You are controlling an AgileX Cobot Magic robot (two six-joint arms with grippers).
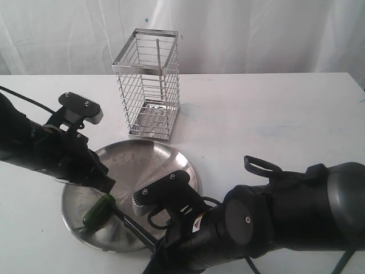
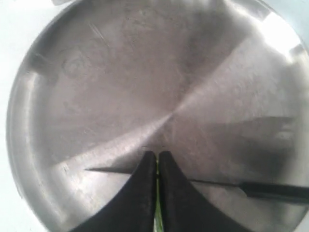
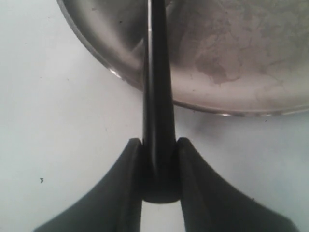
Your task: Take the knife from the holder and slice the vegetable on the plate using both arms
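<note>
The steel plate (image 1: pixel 165 160) lies in front of the wire holder (image 1: pixel 145 85). On the plate's near left part is the dark-green vegetable (image 1: pixel 98 210). My left gripper (image 1: pixel 107 185) comes down onto its upper end. In the left wrist view its fingers (image 2: pixel 140 193) stand almost together, with a thin strip of the vegetable (image 2: pixel 157 212) between them. The black knife (image 1: pixel 134 225) runs from the right arm up to the vegetable, and its blade (image 2: pixel 111 170) passes behind the left fingers. My right gripper (image 3: pixel 159 142) is shut on the knife's handle (image 3: pixel 157 96), just off the plate's rim (image 3: pixel 120 77).
The holder stands empty at the back on the white table (image 1: pixel 274 120). The right arm's bulk (image 1: pixel 274 222) fills the near right and covers the plate's near right rim. White cloth hangs behind the table.
</note>
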